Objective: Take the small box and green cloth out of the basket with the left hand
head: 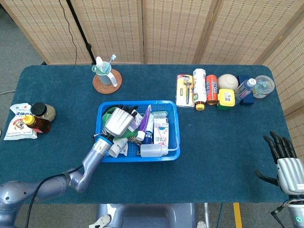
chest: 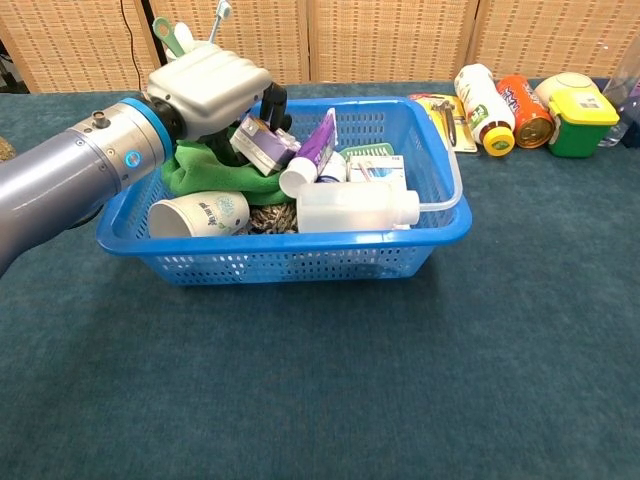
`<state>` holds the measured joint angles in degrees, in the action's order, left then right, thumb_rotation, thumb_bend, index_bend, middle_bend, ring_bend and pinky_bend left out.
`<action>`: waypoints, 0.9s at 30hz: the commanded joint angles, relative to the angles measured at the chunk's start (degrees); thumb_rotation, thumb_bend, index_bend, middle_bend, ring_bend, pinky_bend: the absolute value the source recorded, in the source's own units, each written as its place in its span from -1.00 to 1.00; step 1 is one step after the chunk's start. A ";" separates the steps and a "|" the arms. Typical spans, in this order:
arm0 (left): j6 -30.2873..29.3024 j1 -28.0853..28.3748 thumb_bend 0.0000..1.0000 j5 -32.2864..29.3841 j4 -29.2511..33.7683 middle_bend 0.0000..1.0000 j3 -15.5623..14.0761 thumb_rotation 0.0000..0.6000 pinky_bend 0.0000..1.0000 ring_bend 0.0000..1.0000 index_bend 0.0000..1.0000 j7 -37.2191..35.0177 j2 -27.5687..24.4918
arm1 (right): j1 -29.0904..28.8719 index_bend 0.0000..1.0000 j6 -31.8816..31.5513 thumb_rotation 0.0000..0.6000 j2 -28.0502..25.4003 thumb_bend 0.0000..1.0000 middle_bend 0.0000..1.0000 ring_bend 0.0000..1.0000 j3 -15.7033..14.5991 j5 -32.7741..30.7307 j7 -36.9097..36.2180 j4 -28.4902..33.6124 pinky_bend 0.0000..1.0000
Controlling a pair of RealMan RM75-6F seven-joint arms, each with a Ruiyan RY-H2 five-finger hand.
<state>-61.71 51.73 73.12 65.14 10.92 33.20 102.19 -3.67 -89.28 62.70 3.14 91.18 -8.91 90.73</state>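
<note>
The blue basket stands mid-table, full of toiletries. A small white-and-purple box lies tilted at its back left, on a green cloth. My left hand is over that corner. Its dark fingers curl down over the far side of the box and grip it. The hand hides part of the cloth. My right hand hovers over the table's near right corner, fingers apart and holding nothing.
Also in the basket are a paper cup, a white bottle and a purple tube. A mug with toothbrushes stands behind the basket. Bottles and cans line the back right, and snacks sit at the left.
</note>
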 commanded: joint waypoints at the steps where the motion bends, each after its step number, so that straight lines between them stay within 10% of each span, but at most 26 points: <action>1: -1.44 -0.66 -0.36 0.81 1.61 -0.09 0.24 1.00 -0.16 -0.22 0.11 -0.26 -1.46 | 0.02 -1.00 -0.07 1.00 -0.02 -1.00 -1.00 -1.00 -0.01 0.05 -0.11 -0.01 -1.00; 18: -10.56 -7.62 -0.36 2.92 17.54 -0.06 3.66 1.00 -0.16 -0.18 0.15 -6.23 -18.40 | 0.11 -1.00 -0.50 1.00 -0.10 -1.00 -1.00 -1.00 -0.35 0.90 -0.21 0.20 -1.00; 27: -8.99 -13.86 -0.36 0.44 8.82 -0.06 -0.53 1.00 -0.16 -0.18 0.14 -14.02 -20.84 | 0.12 -1.00 -0.59 1.00 -0.15 -1.00 -1.00 -1.00 -0.86 1.83 -0.14 0.68 -1.00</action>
<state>-72.00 39.47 74.67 77.82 11.87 22.01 80.95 -3.55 -89.87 62.55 2.28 93.01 -9.04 91.42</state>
